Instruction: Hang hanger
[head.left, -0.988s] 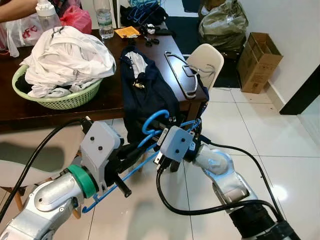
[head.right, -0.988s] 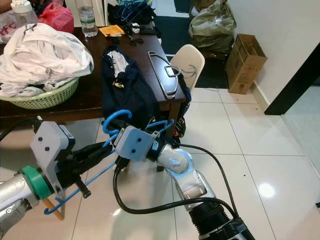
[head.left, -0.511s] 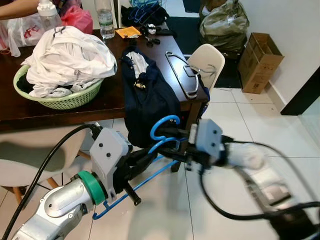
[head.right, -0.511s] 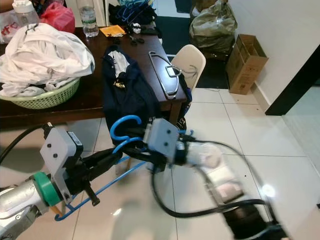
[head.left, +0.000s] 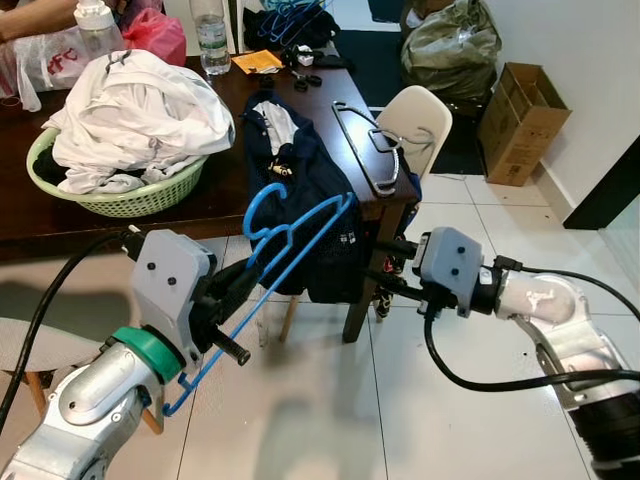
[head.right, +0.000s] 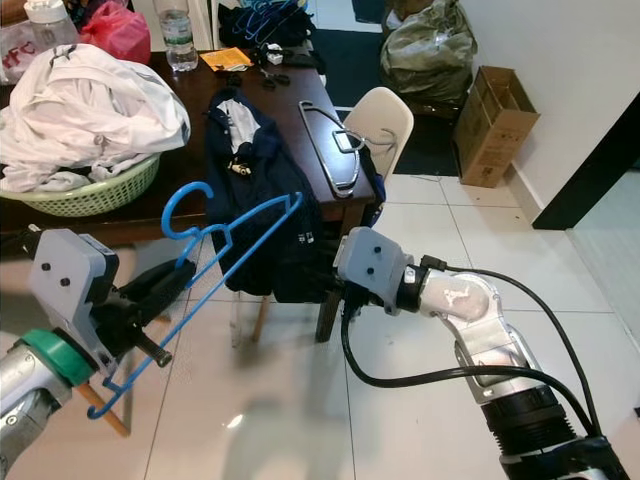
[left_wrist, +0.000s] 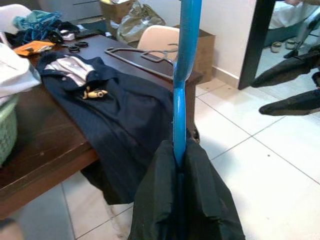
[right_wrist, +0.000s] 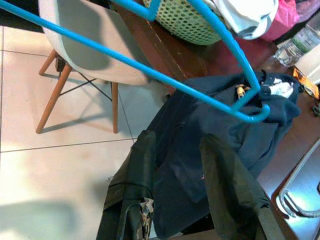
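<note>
Head view: left gripper (head.left: 232, 300) pinches the blue hanger (head.left: 290, 235), hook up at 12, in front of the dark table (head.left: 215, 195). Navy jacket (head.left: 305, 200) drapes off the table edge directly behind; green basket (head.left: 110, 195) at 10, grey hanger (head.left: 365, 150) at 1.

Left wrist: fingers (left_wrist: 200, 200) clamp the hanger bar.

Right wrist: right gripper (right_wrist: 177, 165) spread, holding nothing, the hanger's corner just beyond it.

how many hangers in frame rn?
2 clearly: the blue hanger clamped in the left gripper, and a grey hanger lying on the table by its corner. The dark pile at the table's far end may hide more.
</note>
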